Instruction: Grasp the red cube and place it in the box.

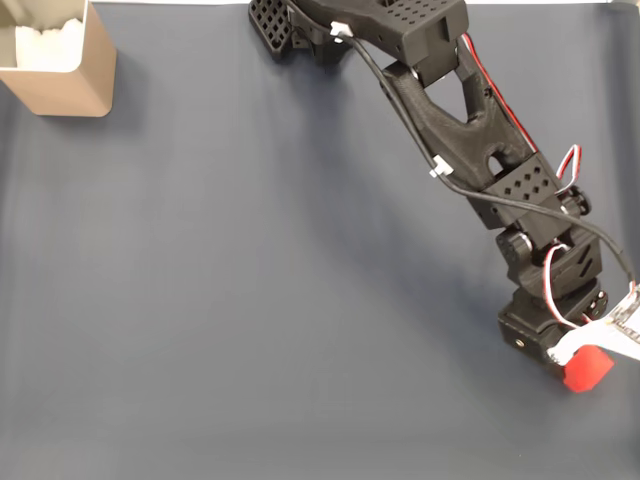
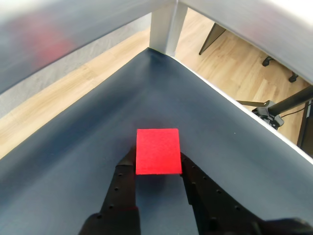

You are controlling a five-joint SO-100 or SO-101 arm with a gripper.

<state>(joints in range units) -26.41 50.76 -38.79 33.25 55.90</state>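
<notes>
Red cube [image 2: 157, 151]: I see it between the two fingers, at the near right of the surface [image 1: 250, 300] in the fixed view.
Gripper [image 2: 157, 164]: closed on the cube, both sides touching, so it stays square.
Box [image 1: 60, 60]: far left, well apart; long carry, I judge.

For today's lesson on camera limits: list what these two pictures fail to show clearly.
- Fixed view: the box is cut by the top-left edge; its contents are unclear.
- Fixed view: the hand hides much of the red cube.
- Wrist view: whether the cube is lifted cannot be told.
</notes>
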